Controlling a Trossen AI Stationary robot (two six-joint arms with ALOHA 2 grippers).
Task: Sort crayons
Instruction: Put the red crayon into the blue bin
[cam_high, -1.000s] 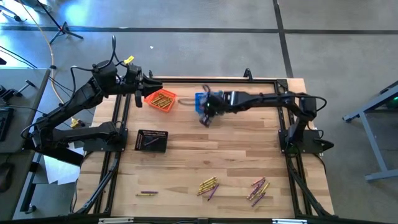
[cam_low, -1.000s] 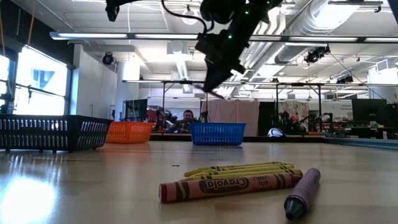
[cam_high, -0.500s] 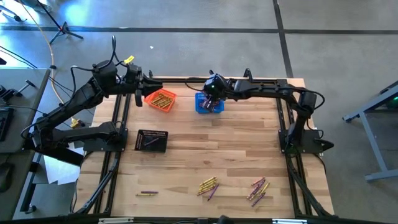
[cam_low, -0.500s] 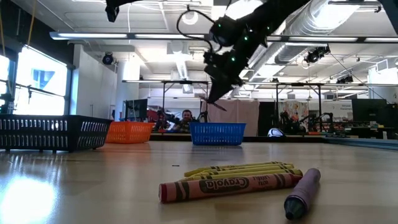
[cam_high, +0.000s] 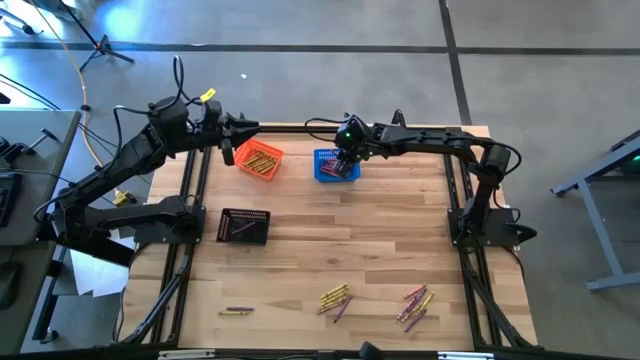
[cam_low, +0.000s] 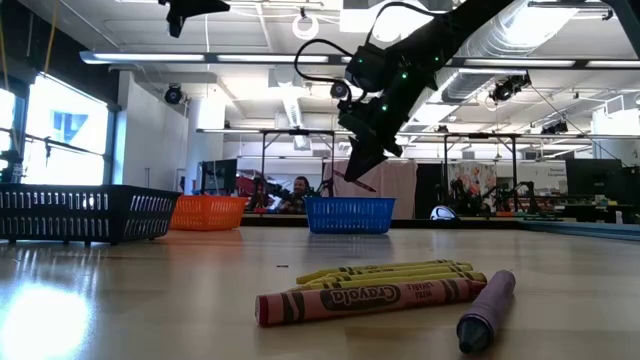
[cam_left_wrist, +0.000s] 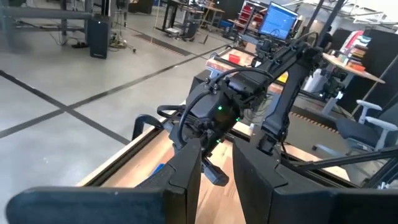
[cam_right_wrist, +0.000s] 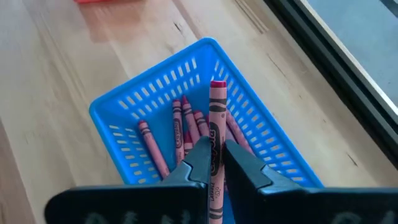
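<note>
My right gripper (cam_right_wrist: 215, 157) hangs over the blue basket (cam_right_wrist: 124, 99) at the table's far middle, shut on a red crayon (cam_right_wrist: 216, 121); several red crayons (cam_right_wrist: 181, 127) lie in that basket. It also shows in the low view (cam_low: 358, 165) above the basket (cam_low: 349, 214). My left gripper (cam_left_wrist: 216, 165) waits, part open, high at the far left near the orange basket (cam_high: 258, 160) of yellow crayons. Loose crayons lie near the front edge: a purple one (cam_high: 238, 311) and mixed piles (cam_high: 335, 299), (cam_high: 416, 306). My right gripper pinches the red crayon's middle (cam_right_wrist: 216, 142) between its two fingers, which point down from above. The crayon runs along the fingers and sticks out beyond their tips (cam_right_wrist: 217, 87). It is lifted clear, above the blue basket.
A black basket (cam_high: 244, 225) stands on the table's left part, with a crayon or two in it. Black rails (cam_high: 190, 250) frame the table's sides. In the low view, crayons (cam_low: 375, 290) lie close to the camera. A person shows far behind the table.
My right gripper has carried the red crayon toward the table's far edge and now hangs over the blue basket, the crayon still pinched. My left arm has kept still.
</note>
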